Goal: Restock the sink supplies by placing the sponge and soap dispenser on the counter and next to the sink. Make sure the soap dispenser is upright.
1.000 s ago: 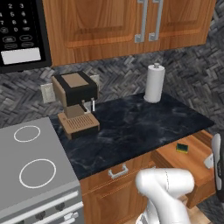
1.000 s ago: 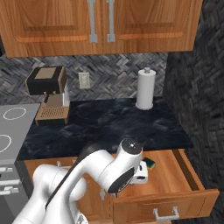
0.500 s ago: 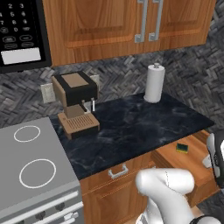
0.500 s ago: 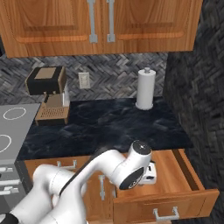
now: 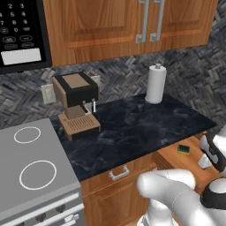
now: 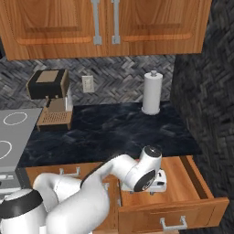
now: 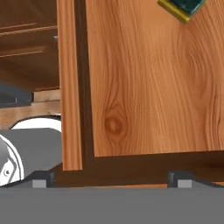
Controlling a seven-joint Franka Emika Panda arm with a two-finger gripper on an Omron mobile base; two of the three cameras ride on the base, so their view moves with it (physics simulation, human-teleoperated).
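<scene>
Sponge (image 7: 183, 8), yellow with dark green top, lies in the drawer (image 7: 144, 87); hand (image 7: 113, 177) wide open, empty.

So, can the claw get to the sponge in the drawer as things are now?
Probably yes. The sponge lies alone on the bare wood floor of the open drawer, and the claw hangs open above that floor with nothing between them. It is a little off to one side, so it must shift over first.

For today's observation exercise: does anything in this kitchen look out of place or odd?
Yes: the sponge lies inside the open drawer under the counter, not on the counter. The open gripper hangs over the drawer's bare wooden floor, short of the sponge. Nothing looks spilled or damaged.
</scene>
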